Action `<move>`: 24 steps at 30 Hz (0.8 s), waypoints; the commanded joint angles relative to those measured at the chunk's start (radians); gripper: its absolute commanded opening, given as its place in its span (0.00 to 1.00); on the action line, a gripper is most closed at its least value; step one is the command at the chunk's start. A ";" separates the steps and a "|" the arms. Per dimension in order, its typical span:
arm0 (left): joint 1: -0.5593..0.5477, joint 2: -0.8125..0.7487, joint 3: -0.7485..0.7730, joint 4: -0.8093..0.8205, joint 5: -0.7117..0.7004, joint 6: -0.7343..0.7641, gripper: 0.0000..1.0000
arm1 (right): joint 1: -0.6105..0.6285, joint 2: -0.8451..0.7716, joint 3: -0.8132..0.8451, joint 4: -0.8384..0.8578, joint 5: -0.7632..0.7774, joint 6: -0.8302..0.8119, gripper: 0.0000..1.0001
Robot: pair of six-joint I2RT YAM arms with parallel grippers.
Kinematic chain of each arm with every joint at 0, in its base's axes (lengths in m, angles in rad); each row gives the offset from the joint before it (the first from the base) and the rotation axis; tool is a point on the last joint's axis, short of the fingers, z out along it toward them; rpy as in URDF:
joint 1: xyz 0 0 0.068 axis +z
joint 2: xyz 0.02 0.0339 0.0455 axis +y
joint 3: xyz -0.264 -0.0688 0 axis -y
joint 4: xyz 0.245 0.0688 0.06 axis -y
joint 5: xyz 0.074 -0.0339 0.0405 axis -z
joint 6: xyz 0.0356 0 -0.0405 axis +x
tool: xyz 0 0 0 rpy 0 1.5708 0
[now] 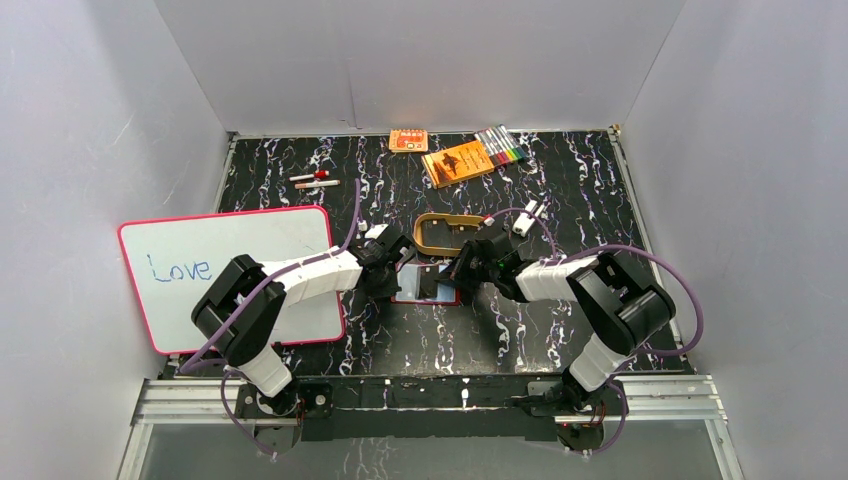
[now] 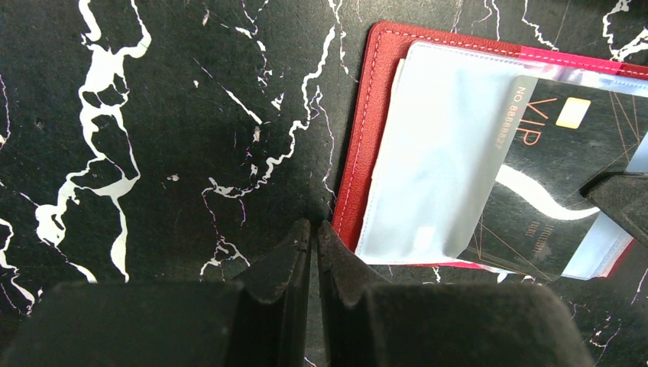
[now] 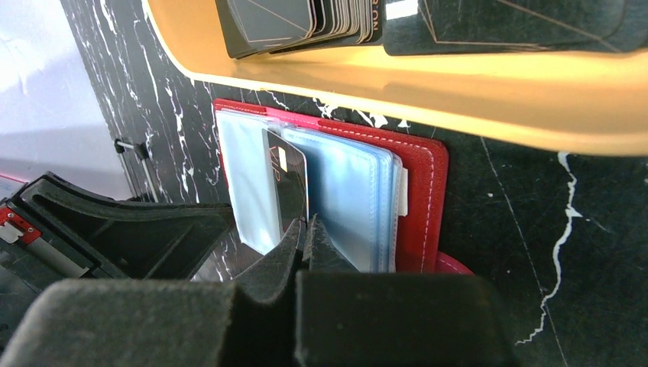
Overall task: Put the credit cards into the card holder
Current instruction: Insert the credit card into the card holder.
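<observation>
Right claw [image 3: 306,229] is closed, pinching the near edge of one dark card [image 2: 550,183] marked VIP. Card is tilted up over the open red wallet [image 2: 359,153], which lies flat on the worktop [image 2: 153,115] just in front of the tan tray [image 3: 458,84]. Far end of the card looks tucked under a clear sleeve [image 2: 435,153], near end not in. Left claw [image 2: 313,233] is slightly open, holding nothing, tips down on the worktop just beside the wallet's outer red edge; can't tell if it touches the wallet.

Step in hand, as I read it: feeding this card into a sleeve, partway done. More dark cards [image 3: 306,19] are stacked in the tray, so the task is far from finished.

Next move likely needs the right claw to push the card along the sleeve's opening, flatter and in line with the pocket, then let go once it seats. Wallet could slide or the sleeves could bunch up under the push, so the left claw probably has to pin the wallet.
</observation>
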 commanded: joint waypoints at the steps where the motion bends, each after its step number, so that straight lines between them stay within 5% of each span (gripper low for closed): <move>1: 0.000 -0.001 -0.028 -0.005 0.016 -0.006 0.07 | 0.002 -0.022 -0.007 -0.027 0.038 -0.001 0.00; 24: -0.001 0.008 -0.029 0.008 0.036 -0.010 0.06 | 0.029 0.047 -0.012 0.079 -0.012 0.049 0.00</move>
